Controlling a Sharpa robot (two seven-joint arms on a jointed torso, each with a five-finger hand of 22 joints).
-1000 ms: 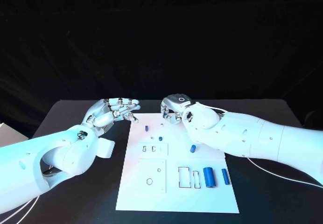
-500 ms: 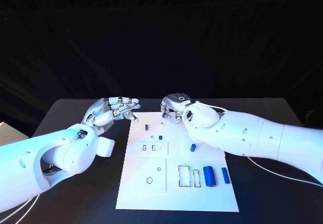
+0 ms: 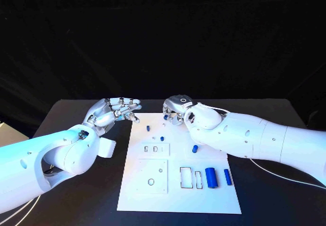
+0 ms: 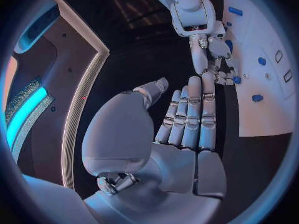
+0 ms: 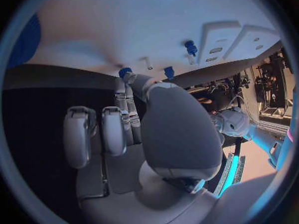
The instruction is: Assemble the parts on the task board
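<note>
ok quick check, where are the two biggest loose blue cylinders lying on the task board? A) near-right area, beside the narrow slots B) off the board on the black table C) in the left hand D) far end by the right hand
A: in the head view the larger blue cylinder and the slimmer blue cylinder lie side by side on the task board, just right of the narrow slots.

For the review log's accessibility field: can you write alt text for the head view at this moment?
Two white robot arms reach over a black table; the right robot hand hovers at the far edge of a white rectangular task board, the left robot hand beside its far left corner. Small blue cylindrical parts lie on the board.
</note>
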